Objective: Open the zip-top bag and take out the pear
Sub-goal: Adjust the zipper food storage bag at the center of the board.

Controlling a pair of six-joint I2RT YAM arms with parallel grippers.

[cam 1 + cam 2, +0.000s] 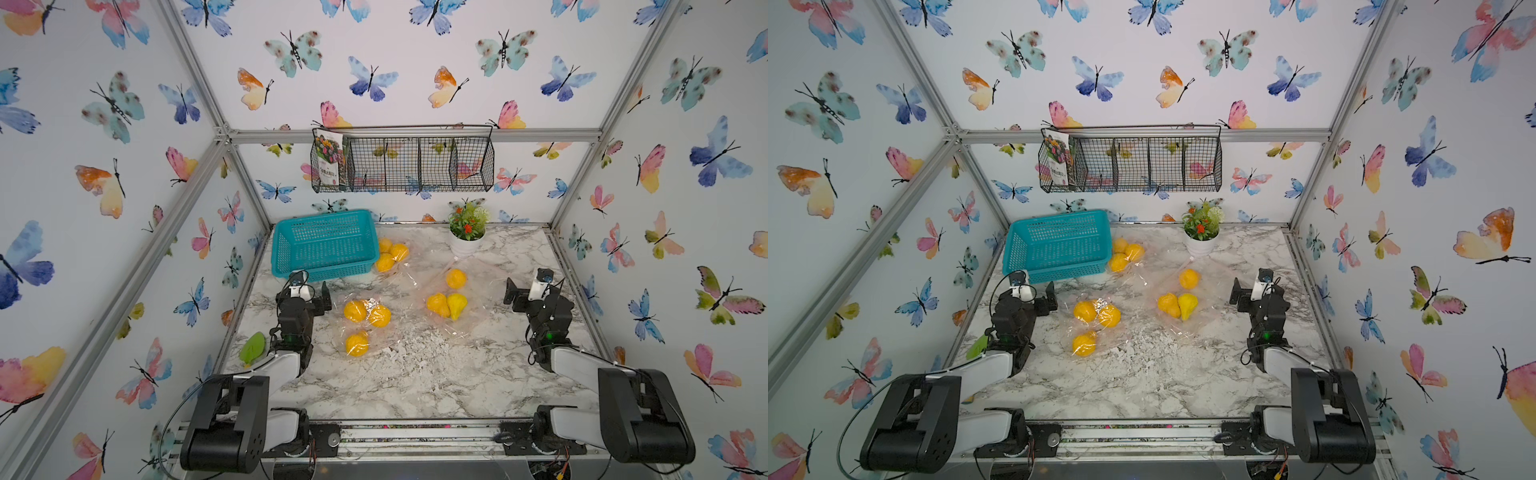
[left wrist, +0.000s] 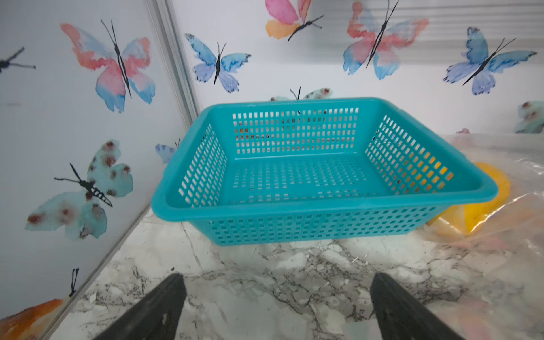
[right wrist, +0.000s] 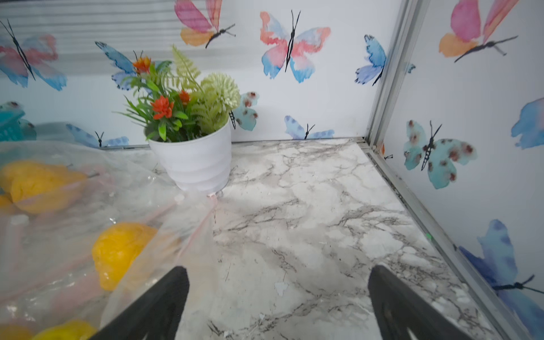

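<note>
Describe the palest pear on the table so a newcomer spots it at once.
Find the white potted plant at the back of the marble table; a clear zip-top bag lies just in front of it. Of its three fruits, the pear is the lemon-yellow one, beside a deeper orange neighbour.

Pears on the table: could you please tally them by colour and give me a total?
Orange-yellow pears: 8
Lemon-yellow pear: 1
Total: 9
</note>
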